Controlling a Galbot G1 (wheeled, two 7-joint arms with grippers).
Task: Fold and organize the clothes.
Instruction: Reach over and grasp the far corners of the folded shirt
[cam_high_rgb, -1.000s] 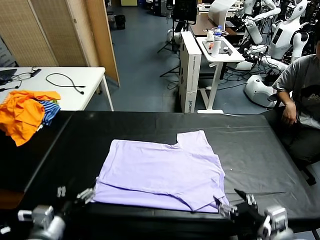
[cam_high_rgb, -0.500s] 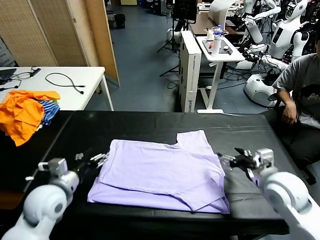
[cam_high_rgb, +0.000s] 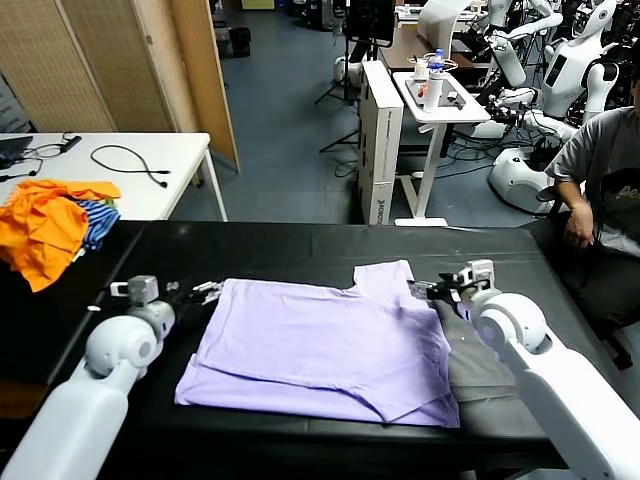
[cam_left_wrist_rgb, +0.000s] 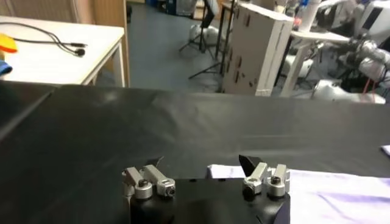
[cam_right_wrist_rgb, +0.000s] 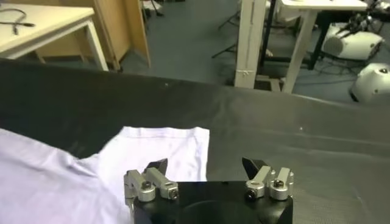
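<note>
The pale lavender T-shirt (cam_high_rgb: 325, 345) lies flat on the black counter (cam_high_rgb: 300, 250), folded over on itself so a lower layer shows along its near edge. One short sleeve (cam_high_rgb: 385, 280) juts out at its far right corner. The visible side is plain.

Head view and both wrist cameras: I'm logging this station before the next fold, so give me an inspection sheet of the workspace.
Surface: black table, smooth cover.
Job's things: lavender T-shirt lying flat, partly folded, near the front edge.
Clutter: orange and striped garment pile at the table's far left.
Grippers: left gripper open at the shirt's far left corner; right gripper open beside the far right sleeve; neither holds cloth.
Cables: black cable on the white side table.
Surroundings: seated person, other robots, white cart behind.
</note>
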